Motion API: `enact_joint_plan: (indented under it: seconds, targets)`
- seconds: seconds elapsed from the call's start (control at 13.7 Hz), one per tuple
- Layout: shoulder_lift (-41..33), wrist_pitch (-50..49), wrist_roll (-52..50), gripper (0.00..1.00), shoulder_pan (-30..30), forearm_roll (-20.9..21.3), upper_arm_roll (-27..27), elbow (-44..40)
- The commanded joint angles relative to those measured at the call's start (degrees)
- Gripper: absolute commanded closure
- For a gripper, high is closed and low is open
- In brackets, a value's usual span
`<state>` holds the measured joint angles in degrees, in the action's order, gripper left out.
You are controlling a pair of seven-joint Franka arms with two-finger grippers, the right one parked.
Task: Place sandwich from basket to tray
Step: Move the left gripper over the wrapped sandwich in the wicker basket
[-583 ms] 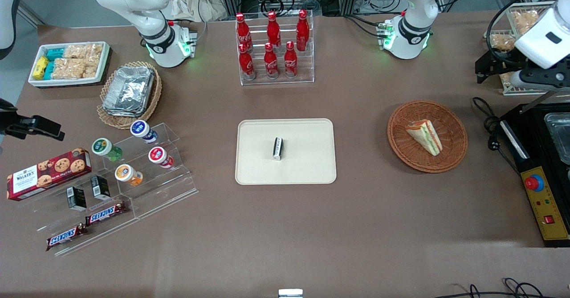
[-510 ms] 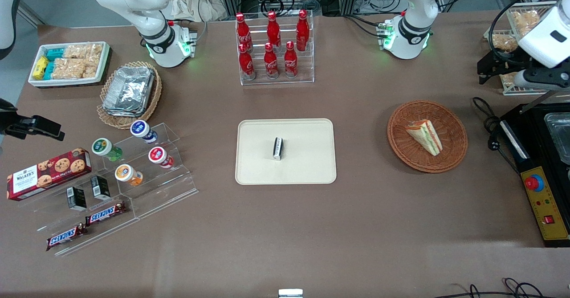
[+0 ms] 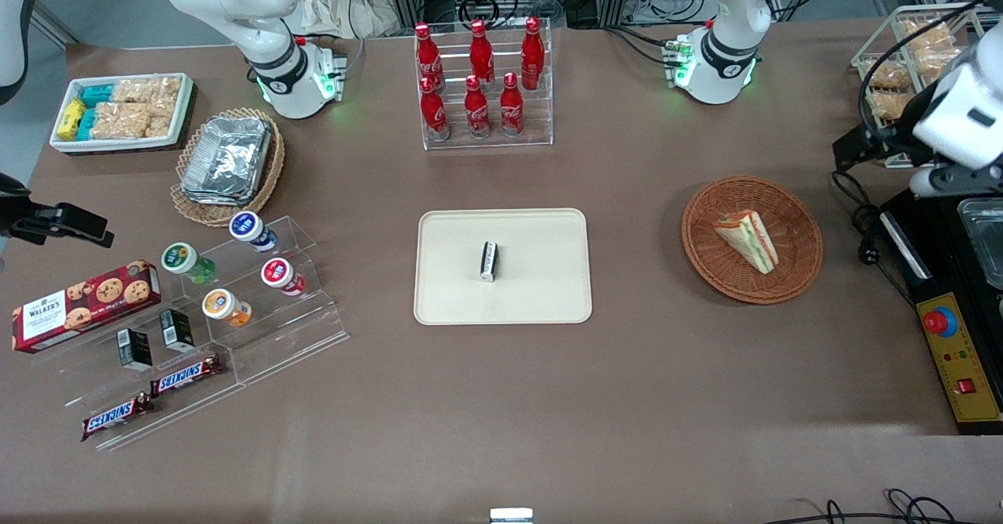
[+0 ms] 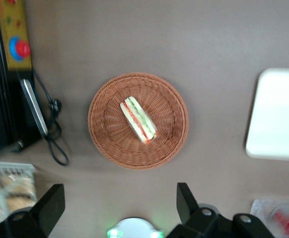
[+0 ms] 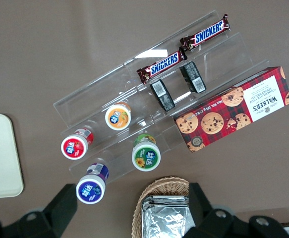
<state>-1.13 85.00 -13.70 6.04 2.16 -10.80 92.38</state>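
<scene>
Observed sandwich [image 3: 747, 240] lying in the basket [image 3: 799, 269], a layered cut edge facing up, tip pointing toward the front camera. Found basket resting on the table [image 3: 642, 399], toward the working arm's end, well apart from the tray [image 3: 541, 293]. Noted tray near the middle of the table, carrying one small dark packet [image 3: 488, 261] near its centre and nothing of the sandwich.

Located gripper [image 4: 118, 203] high above the table, farther from the front camera than the basket and apart from it. Recorded fingers [image 4: 185, 199] spread wide in the left wrist view, holding nothing, with basket [image 4: 107, 144] and sandwich [image 4: 138, 119] seen in full below, and a corner of the tray [image 4: 278, 119] also in view. In the front view, saw the arm's white wrist and dark gripper body [image 3: 878, 136] at the working arm's end, above the black appliance [image 3: 952, 273] and near a wire rack of packets [image 3: 901, 62].

Noted elsewhere: rack of red bottles [image 3: 482, 77] farther from the front camera than the tray; toward the parked arm's end, a clear tiered stand [image 3: 235, 328] with small jars and chocolate bars, a biscuit box [image 3: 82, 305], a tan basket of foil trays [image 3: 227, 164] and a white bin of snack packets [image 3: 117, 109].
</scene>
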Motion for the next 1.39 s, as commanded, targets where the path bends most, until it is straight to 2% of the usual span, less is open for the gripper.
enact_joint_plan:
  seconds: [0.0, 0.22, 0.29, 0.8, 1.31]
  targets:
    - [-5.4, 8.7, -11.7, 0.0, -0.8, -0.1, 0.1, 12.5]
    - [-15.3, 25.6, -24.8, 0.0, -0.4, -0.4, 0.3, 33.8]
    - [-15.9, 29.1, -28.8, 0.0, -0.4, -0.3, 0.3, 37.4]
    - [-13.1, 45.8, -31.7, 0.0, -0.1, -0.2, 0.5, 50.2]
    - [-4.5, 60.2, -33.5, 0.0, -0.1, -0.3, 0.5, 54.8]
